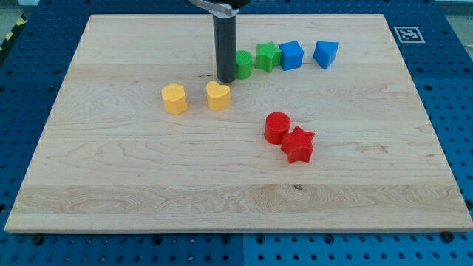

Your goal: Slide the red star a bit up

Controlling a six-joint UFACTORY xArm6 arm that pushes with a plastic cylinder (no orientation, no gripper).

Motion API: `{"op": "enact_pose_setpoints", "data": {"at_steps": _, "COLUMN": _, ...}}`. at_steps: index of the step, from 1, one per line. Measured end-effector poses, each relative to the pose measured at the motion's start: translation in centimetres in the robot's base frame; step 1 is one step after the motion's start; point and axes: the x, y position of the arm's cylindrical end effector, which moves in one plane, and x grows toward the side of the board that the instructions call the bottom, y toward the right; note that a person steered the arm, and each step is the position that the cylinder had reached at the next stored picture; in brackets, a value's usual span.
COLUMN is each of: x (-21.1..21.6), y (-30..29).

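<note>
The red star [298, 145] lies right of the board's centre, touching a red round block [277, 127] at its upper left. My tip [225, 80] rests on the board at the view's upper middle, just above the yellow heart [218, 96] and touching or nearly touching the left side of a green round block [243, 63]. The tip is well up and left of the red star.
A yellow hexagon-like block [174, 98] sits left of the yellow heart. Along the top are a green star-like block [267, 56], a blue cube [292, 55] and a blue triangle-like block [326, 53]. The wooden board [111, 185] lies on a blue perforated table.
</note>
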Motion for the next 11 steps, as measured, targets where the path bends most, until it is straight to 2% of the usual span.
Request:
{"op": "enact_pose_setpoints", "data": {"at_steps": 2, "x": 0.1, "y": 1.0}}
{"op": "enact_pose_setpoints", "data": {"at_steps": 4, "x": 3.2, "y": 8.9}}
{"op": "enact_pose_setpoints", "data": {"at_steps": 5, "x": 8.8, "y": 14.2}}
{"op": "enact_pose_setpoints", "data": {"at_steps": 6, "x": 16.3, "y": 17.4}}
{"op": "enact_pose_setpoints", "data": {"at_steps": 7, "x": 19.2, "y": 16.2}}
{"op": "enact_pose_setpoints", "data": {"at_steps": 8, "x": 18.3, "y": 10.2}}
{"op": "enact_pose_setpoints", "data": {"at_steps": 9, "x": 18.1, "y": 8.6}}
{"op": "enact_pose_setpoints", "data": {"at_steps": 11, "x": 17.4, "y": 10.2}}
